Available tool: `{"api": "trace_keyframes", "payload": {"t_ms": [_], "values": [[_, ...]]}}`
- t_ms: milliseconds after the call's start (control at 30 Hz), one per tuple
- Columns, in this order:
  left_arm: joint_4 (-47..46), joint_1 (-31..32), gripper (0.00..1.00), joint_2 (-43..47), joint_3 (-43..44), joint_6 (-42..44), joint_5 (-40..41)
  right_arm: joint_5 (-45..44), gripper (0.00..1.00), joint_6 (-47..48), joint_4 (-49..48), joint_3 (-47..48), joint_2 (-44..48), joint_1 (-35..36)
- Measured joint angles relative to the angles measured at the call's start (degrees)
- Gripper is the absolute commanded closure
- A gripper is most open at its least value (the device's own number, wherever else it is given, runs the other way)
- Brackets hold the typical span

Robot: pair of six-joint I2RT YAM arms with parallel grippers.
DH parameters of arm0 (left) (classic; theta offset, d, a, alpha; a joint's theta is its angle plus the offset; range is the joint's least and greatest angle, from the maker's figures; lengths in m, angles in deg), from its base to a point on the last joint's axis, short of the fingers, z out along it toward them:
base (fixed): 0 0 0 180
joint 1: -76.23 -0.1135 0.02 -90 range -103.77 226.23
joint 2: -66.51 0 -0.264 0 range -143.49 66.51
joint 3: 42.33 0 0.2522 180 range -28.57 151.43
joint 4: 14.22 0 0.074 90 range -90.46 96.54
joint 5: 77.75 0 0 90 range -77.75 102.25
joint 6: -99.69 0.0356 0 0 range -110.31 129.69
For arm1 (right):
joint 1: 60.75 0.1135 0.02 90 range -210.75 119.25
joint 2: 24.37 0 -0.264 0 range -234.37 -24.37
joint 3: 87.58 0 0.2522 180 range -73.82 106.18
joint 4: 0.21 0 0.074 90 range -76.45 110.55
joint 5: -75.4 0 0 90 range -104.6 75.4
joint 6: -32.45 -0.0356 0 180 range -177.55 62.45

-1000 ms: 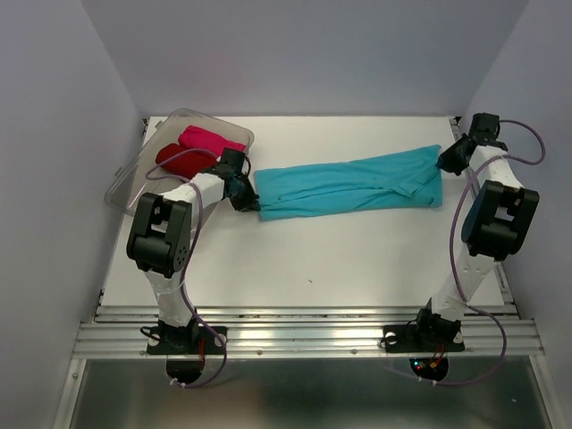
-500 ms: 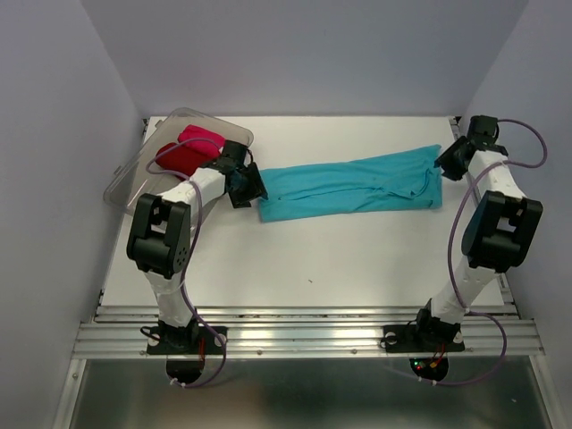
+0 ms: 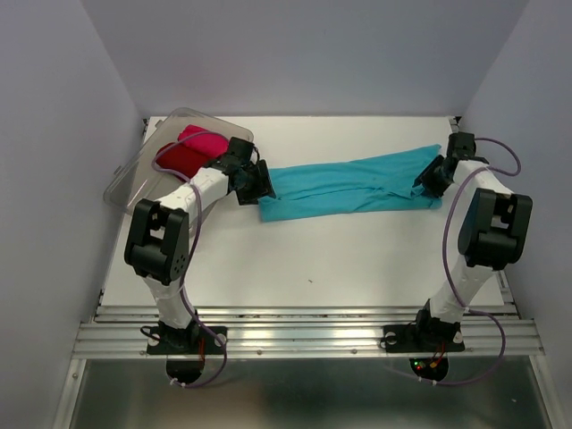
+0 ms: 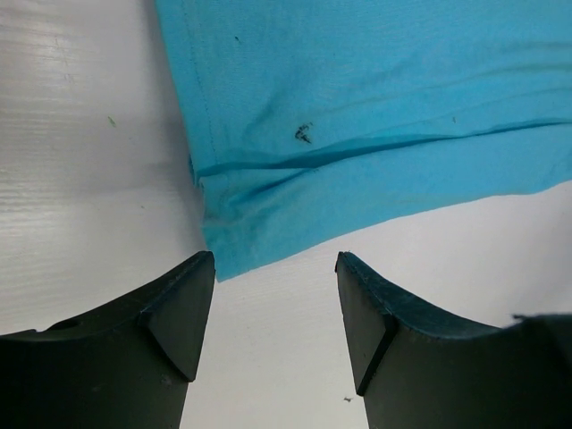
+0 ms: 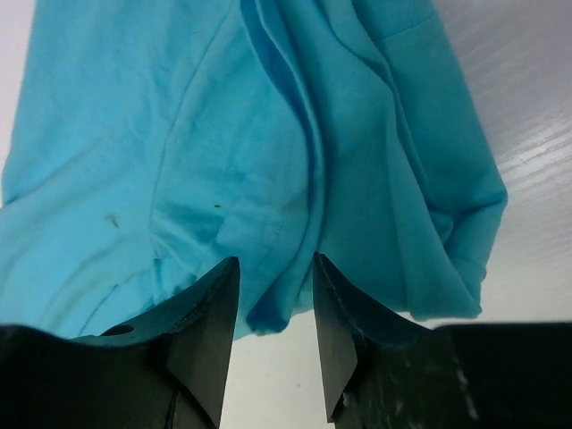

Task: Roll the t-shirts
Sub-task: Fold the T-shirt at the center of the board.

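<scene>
No text, label, brand, number or sign can be read in any of the three views. The only marks are small dark specks [image 4: 304,134] on the turquoise-blue t-shirt [image 4: 384,80] and the table, seen from the wrists, and they form no legible character.

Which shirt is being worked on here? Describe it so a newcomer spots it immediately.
Start at the white table. Across its far half lies a turquoise t-shirt, folded into one long band. Its neighbours, a dark red shirt and a bright pink shirt, sit bunched in the clear tub at far left.
</scene>
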Motion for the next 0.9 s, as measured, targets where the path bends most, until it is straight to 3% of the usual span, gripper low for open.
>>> {"api": "trace_keyframes", "payload": {"t_ms": [400,667,900], "values": [[0.66,0.61,0.32,1.14,0.72,1.09,-0.04,-0.39,0.52,-0.63,-0.02,0.63,-4.74,0.00],[0.96,0.61,0.33,1.14,1.36,1.42,-0.07,-0.42,0.85,-0.94,-0.26,1.75,-5.38,0.00],[1.27,0.61,0.33,1.07,1.92,1.46,-0.15,-0.37,0.99,-1.09,-0.46,3.23,-5.38,0.00]]}}
